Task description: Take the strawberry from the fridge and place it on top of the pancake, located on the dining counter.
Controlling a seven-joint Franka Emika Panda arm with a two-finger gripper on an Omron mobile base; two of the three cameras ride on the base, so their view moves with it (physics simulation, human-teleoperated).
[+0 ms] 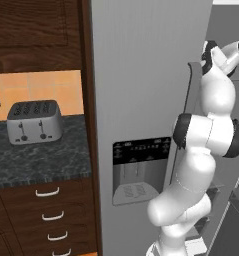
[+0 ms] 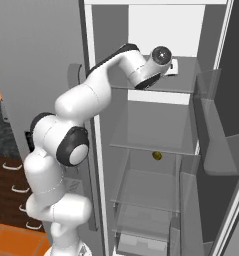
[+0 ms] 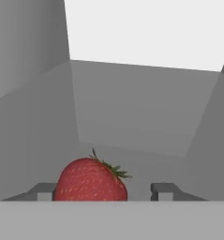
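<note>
Readable text: none you can make out | fridge dispenser panel (image 1: 141,150) at 6 o'clock: markings too small to read.

arm (image 2: 66,145): raised, reaching forward | pincer (image 3: 101,192): fingers apart, seemingly half-open

Flat, even rendered light fills the fridge (image 2: 156,100), its white back wall brightest, with soft shading, no glare and slightly coarse, pixelated edges throughout.

Base views flanking fridge (image 1: 146,75); hand close inside
</note>
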